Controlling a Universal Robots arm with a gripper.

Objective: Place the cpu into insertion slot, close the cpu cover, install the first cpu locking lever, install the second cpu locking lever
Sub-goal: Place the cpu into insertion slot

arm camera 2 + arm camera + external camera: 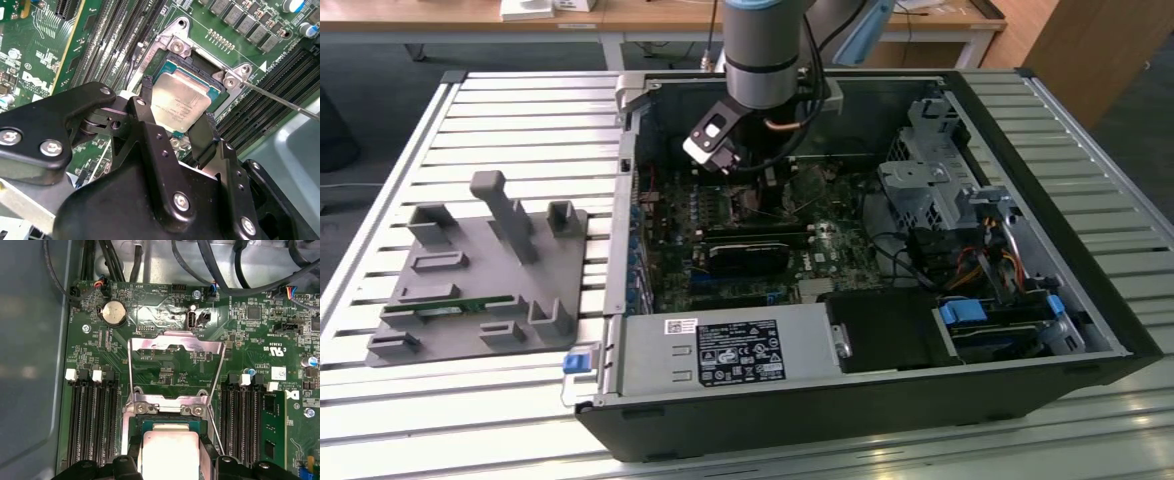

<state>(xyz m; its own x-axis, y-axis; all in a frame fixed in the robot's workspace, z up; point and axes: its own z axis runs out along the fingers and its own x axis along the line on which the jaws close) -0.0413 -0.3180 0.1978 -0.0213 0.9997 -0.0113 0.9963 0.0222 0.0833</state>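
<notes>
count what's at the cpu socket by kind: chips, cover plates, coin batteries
cpu: 1
cpu cover: 1
coin battery: 1
total: 3

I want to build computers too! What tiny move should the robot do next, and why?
Probably open the gripper and lift straight up: the small square silvery-grey chip it grips already looks level in its socket, and the thin silvery metal cover frame stands flipped open.
</notes>
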